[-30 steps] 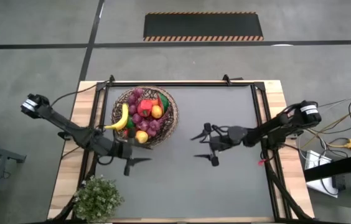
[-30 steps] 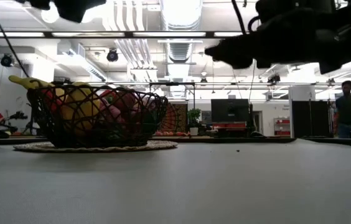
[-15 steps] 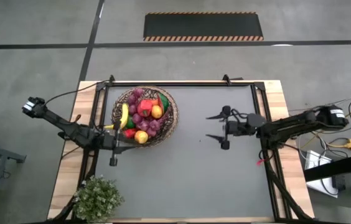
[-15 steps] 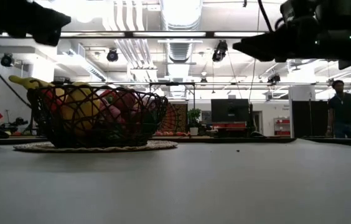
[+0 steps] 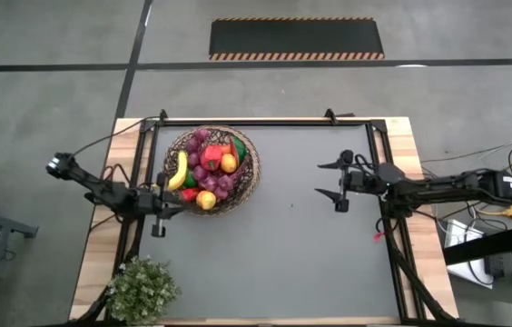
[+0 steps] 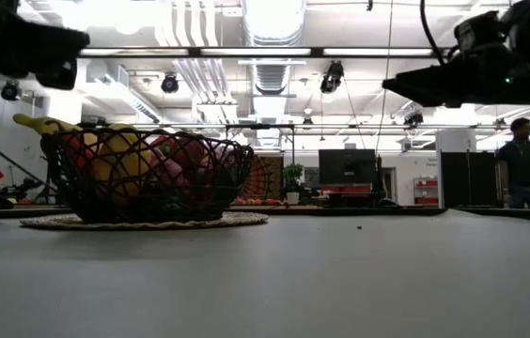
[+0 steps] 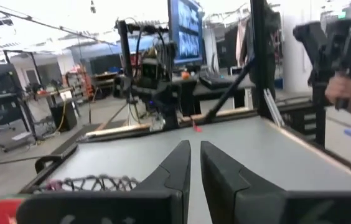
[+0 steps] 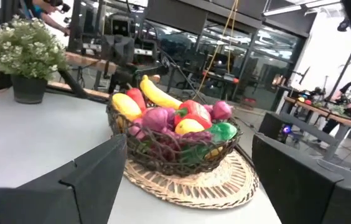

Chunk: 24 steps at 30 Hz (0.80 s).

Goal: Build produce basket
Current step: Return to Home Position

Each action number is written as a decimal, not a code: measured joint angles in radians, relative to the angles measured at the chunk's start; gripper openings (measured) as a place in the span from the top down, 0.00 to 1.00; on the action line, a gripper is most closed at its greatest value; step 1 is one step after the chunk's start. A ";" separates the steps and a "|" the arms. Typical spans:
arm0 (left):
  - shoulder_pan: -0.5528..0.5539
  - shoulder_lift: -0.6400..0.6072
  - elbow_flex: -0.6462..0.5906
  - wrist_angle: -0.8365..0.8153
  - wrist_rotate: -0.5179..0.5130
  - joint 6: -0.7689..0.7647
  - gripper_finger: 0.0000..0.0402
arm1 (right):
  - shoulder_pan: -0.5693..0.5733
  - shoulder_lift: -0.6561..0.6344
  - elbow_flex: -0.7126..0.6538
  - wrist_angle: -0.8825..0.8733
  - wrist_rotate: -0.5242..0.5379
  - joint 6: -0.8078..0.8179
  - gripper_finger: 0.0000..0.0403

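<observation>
**Pull Both Arms Clear, Leave the Load Alone**

Treat the filling as finished: scan the table (image 5: 310, 254) for loose fruit and find none, only the produce (image 5: 209, 169) heaped in the basket (image 5: 252, 169), set on a woven mat (image 8: 194, 185) on the left half of the table, with a banana (image 5: 180, 171) lying across the left rim. Mind the left gripper (image 5: 172, 207), empty, with fingers drawn almost together, just beside that rim and close to the banana. Draw it straight back and up, away from the wicker, before any sideways swing; judge a sideways sweep likely to snag the rim or tip the banana out. Steer clear too of the potted plant (image 5: 142, 289) at a left corner of the table. Bring the right gripper (image 5: 325, 180), spread wide and holding nothing, well apart from the basket near the right edge, back along its own line. Move slowly and disturb nothing.
</observation>
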 joint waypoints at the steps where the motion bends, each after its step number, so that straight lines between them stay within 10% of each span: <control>1: 0.000 -0.011 -0.012 -0.004 0.000 0.000 0.96 | 0.000 -0.013 -0.011 0.000 0.000 0.002 0.19; 24: 0.000 -0.049 -0.038 -0.016 -0.002 -0.005 0.96 | 0.000 -0.335 -0.031 -0.224 0.001 -0.048 0.19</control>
